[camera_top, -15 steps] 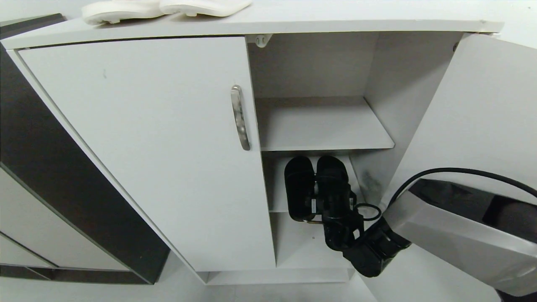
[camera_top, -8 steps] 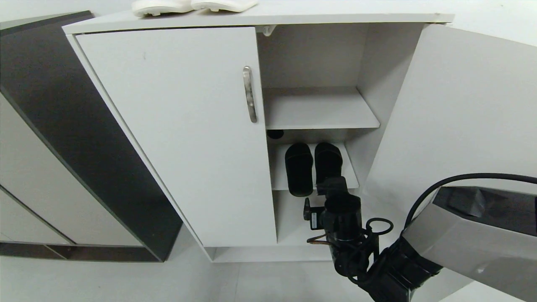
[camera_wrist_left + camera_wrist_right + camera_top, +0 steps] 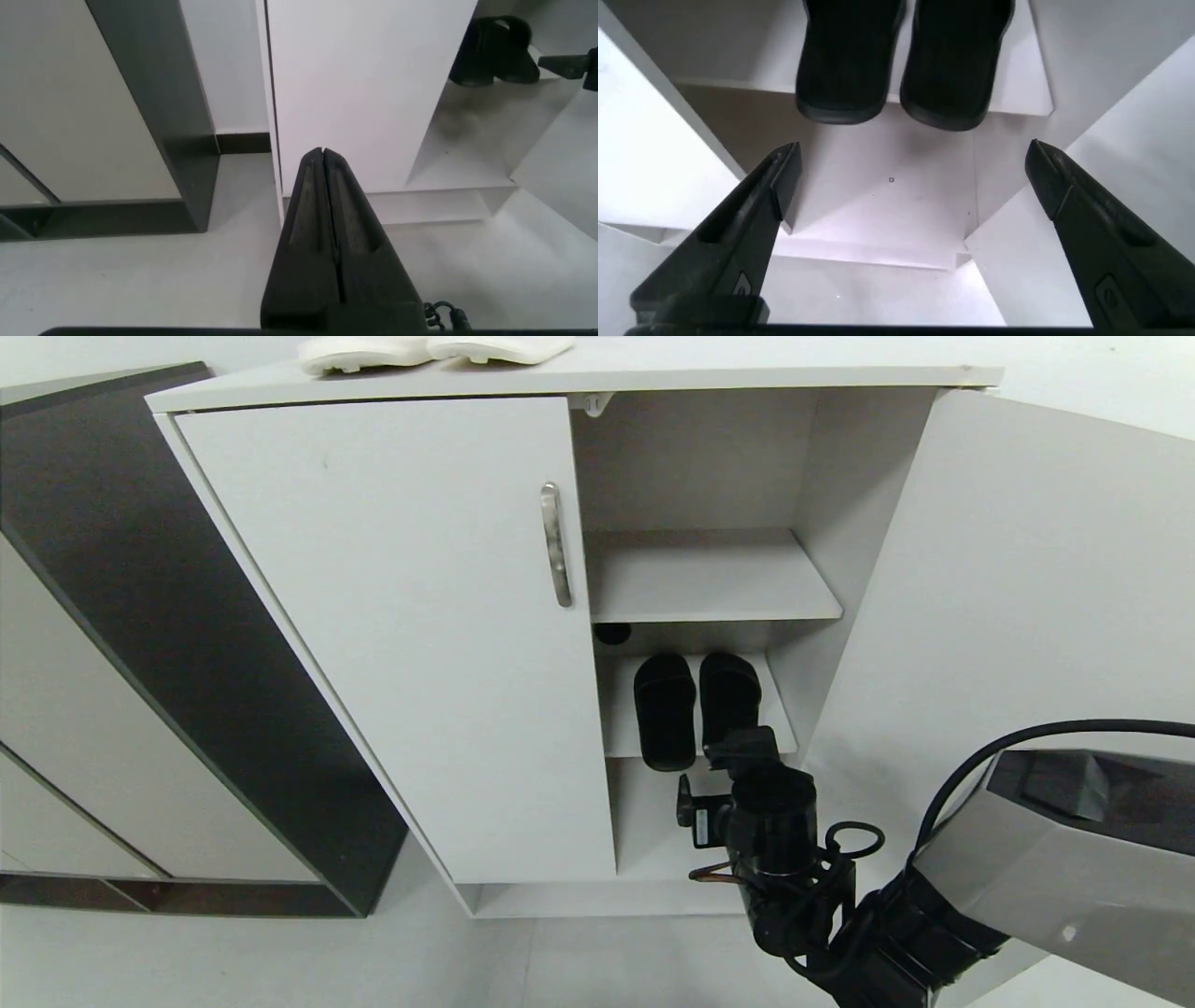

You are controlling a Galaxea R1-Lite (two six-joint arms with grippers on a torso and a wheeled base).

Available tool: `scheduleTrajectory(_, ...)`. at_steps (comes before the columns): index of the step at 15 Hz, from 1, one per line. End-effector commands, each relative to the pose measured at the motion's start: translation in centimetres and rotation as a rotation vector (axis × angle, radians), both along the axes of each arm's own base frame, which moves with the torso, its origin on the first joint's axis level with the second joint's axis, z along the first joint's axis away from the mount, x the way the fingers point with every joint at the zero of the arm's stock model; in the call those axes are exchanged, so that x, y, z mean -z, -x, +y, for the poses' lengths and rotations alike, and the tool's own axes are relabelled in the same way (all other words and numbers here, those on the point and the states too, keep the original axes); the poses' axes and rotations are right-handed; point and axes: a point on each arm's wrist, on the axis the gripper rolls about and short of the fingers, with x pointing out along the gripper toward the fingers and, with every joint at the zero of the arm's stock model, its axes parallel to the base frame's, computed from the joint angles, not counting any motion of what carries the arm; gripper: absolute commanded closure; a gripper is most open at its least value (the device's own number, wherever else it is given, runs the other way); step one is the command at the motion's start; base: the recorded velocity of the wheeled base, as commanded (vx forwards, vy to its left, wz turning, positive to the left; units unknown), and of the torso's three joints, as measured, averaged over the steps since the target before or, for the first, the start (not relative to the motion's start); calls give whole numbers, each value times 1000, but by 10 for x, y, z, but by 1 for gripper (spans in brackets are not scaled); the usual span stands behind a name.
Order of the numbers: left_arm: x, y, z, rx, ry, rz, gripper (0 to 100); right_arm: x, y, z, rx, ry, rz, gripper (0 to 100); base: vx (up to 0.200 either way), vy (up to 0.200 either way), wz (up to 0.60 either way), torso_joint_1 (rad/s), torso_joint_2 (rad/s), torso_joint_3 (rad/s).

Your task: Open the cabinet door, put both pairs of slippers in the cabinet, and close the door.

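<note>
Now your right gripper (image 3: 912, 159) has backed off the black slippers (image 3: 695, 705), fingers spread and empty; pair sits on the middle shelf (image 3: 782, 723). Left gripper (image 3: 323, 163) pressed together. 1 pair placed; white slippers (image 3: 434, 347) wait on the cabinet top (image 3: 747, 375).

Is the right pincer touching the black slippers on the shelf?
Apart. The right wrist view shows the open right pincer clear of the black slippers, with bare cabinet floor between.

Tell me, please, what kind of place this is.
Probably a home entryway, perhaps staged: a white shoe cabinet with its right door open, black slippers on a shelf inside, white slippers on top.
</note>
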Motion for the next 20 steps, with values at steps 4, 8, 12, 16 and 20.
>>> scheduleTrajectory(4, 0, 0, 0, 0, 1, 0, 100, 0, 1, 2, -5, -1, -2, 0, 0, 0, 0, 2, 5, 163)
scheduleTrajectory(8, 0, 0, 0, 13, -2, 1, 100, 0, 2, 2, -9, 9, -2, 0, 0, 0, 0, 2, 1, 200)
scheduleTrajectory(12, 0, 0, 0, 13, -5, 0, 100, 1, 2, 2, -23, 7, 0, 0, 0, 0, 0, 6, 2, 190)
scheduleTrajectory(16, 0, 0, 0, 13, -5, 0, 100, -2, 7, -1, -56, 5, 4, 0, 0, 0, 0, 2, 1, 23)
scheduleTrajectory(20, 0, 0, 0, 14, -7, 0, 100, 7, 14, -9, -103, 10, 19, 0, 0, 150, 0, -1, 2, 8)
